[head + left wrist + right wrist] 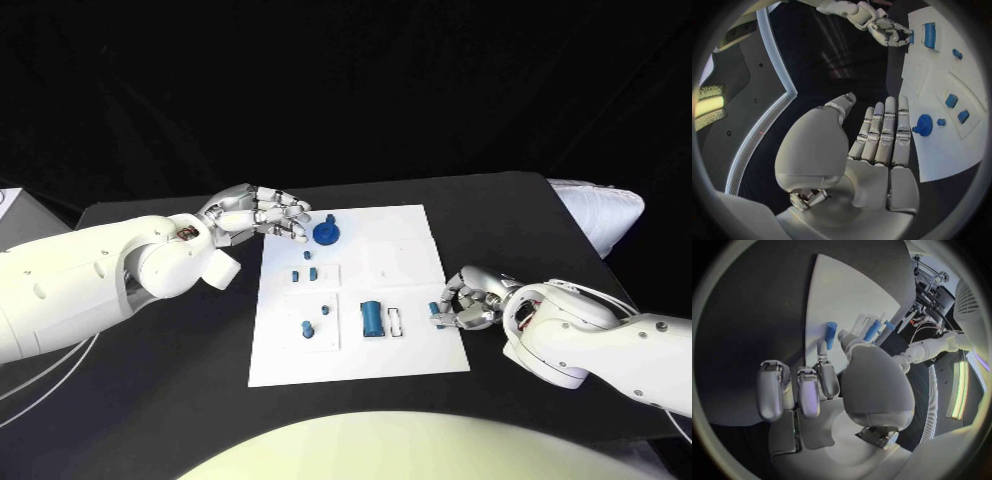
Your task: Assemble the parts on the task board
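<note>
1. White and flat, the board (389,340) is a smooth rectangular plate at the middle of the matte black counter (173,400), with shallow rectangular recesses in its surface.
2. Blue, plastic-looking parts sit on it: a round knob (329,233) with a raised hub at about 12 o'clock on the board, a short cylinder (372,317) lying in a recess near the centre, and several small pegs (309,255) scattered between 9 and 11 o'clock.
3. Silver and segmented, the left hand (260,213) comes off a glossy white arm and sits at the board's 11 o'clock corner. In the left wrist view its fingers (886,130) lie straight and side by side, pointing up. They hold nothing, and the knob is off to their right.
4. The right hand (469,300) rests at the board's 3 o'clock edge with its fingers curled in. A small blue peg (436,310) sits at its fingertips, but whether it is pinched cannot be told. In the right wrist view the blue peg (830,335) shows between the thumb and fingertips.
5. A folded white cloth (599,210) lies at the counter's 2 o'clock corner, well apart from the board.
</note>
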`<state>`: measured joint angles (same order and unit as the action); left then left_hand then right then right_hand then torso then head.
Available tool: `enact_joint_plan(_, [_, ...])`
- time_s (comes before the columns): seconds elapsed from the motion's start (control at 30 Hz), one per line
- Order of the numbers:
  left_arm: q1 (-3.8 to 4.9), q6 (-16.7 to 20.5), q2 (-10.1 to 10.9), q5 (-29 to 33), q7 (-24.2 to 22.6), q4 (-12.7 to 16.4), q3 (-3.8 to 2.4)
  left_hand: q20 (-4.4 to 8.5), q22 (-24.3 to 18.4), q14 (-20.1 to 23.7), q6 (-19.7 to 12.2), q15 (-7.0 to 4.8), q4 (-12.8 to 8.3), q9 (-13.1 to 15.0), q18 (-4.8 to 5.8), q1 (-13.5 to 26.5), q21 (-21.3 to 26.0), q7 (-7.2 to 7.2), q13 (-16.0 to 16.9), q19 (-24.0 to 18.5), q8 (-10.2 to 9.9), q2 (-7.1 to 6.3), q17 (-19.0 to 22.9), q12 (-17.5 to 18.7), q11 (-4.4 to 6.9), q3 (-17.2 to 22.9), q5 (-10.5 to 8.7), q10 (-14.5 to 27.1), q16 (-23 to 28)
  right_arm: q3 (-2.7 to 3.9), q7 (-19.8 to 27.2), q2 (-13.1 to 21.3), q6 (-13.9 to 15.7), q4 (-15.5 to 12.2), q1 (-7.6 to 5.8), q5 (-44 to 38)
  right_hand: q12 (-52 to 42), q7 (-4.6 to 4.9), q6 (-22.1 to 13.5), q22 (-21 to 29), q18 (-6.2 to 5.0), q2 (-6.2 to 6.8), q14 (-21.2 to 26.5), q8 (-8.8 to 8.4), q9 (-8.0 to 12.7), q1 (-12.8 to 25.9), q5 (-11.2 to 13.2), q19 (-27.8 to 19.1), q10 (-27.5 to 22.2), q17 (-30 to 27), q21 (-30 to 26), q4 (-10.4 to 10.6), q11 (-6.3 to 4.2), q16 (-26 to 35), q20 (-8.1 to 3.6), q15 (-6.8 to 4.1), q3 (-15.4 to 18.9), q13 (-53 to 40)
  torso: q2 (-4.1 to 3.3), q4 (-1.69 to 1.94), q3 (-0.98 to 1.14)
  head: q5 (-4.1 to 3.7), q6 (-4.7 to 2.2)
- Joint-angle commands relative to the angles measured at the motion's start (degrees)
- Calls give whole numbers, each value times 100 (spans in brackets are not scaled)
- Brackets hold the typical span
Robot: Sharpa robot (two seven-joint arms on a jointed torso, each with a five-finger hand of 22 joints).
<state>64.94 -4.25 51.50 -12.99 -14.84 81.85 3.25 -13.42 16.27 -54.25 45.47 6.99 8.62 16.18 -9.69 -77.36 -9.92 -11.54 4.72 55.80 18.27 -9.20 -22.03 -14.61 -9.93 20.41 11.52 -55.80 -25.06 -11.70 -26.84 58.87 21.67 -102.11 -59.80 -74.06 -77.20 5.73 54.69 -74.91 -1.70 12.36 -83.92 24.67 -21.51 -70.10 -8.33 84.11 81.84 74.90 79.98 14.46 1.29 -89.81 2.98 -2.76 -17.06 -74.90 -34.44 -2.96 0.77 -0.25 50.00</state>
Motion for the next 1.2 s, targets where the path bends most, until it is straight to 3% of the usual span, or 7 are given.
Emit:
enact_joint_plan(0.03, [-8,-126,-3,-45,-76,14,-1,3,-5,47,39,13,-6,-9,-69,-65,23,-157,-6,33,21,8,5,-21,7,30,17,25,-19,-14,-157,-73,-73,59,41,-108,16,-16,47,-1262,-14,-12,-598,-14,16,-62,-50,392,15,1473,-17,-26,-17,7,20,0,37,-466,-1,5,-2,-3,0])
enact_joint_plan(0.23, [-8,-132,-2,-46,-77,16,-1,3,-5,47,39,13,-6,-9,-69,-65,23,-157,-6,33,21,8,5,-21,7,30,17,25,-19,-14,-228,-173,-343,177,66,-236,69,-22,51,-1239,-30,-14,-594,-40,27,-378,21,371,-19,1461,-115,-196,-29,16,0,-15,-62,-437,3,6,-3,3,0])
enact_joint_plan(0.53, [-8,-133,2,-47,-79,22,-1,3,-5,47,39,13,-6,-9,-69,-65,23,-157,-6,33,21,8,5,-21,7,30,17,25,-19,-14,-396,-291,-761,279,87,-1043,161,9,42,-1220,-42,154,-599,-104,64,-809,165,350,-92,1478,-199,-519,-6,4,12,5,-213,-384,2,3,-3,3,0])
enact_joint_plan(0.77, [-8,-141,12,-50,-66,25,-1,2,-10,52,32,17,12,-14,-68,-57,29,-166,-9,35,18,18,7,-20,0,37,14,37,-22,-15,-555,-339,-1009,251,119,-1544,220,23,34,-1206,-51,189,-599,-123,76,-882,142,336,-135,1477,-259,-578,6,5,19,13,-248,-344,5,-1,-1,10,0])
enact_joint_plan(0.97, [-8,-149,9,-51,-60,27,-1,2,-12,53,31,18,19,-14,-67,-51,31,-167,-10,35,17,21,8,-20,-2,37,13,39,-22,-15,-635,-354,-919,218,129,-1617,198,15,104,-1217,-45,137,-592,-142,99,-810,-447,349,-113,1456,-220,-538,-2,21,23,11,-440,-366,0,1,1,4,0])
enact_joint_plan(1.13, [-8,-147,8,-51,-61,27,-1,2,-12,53,31,18,19,-14,-67,-51,31,-167,-10,35,17,21,8,-20,-2,37,13,39,-22,-14,-633,-358,-651,171,132,-1564,141,-26,197,-1241,-29,92,-600,-121,93,-690,-1141,375,-57,1484,-130,-535,-41,1,-6,-22,-760,-413,0,1,1,0,0])
enact_joint_plan(1.2, [-8,-147,6,-51,-61,27,-1,2,-12,53,31,18,19,-14,-67,-51,31,-167,-10,35,17,21,8,-20,-2,37,13,39,-22,-14,-621,-357,-530,142,132,-1514,106,-45,231,-1253,-22,58,-605,-100,80,-702,-1216,385,-30,1499,-86,-582,-58,-11,-18,-36,-879,-441,0,3,1,-1,0])
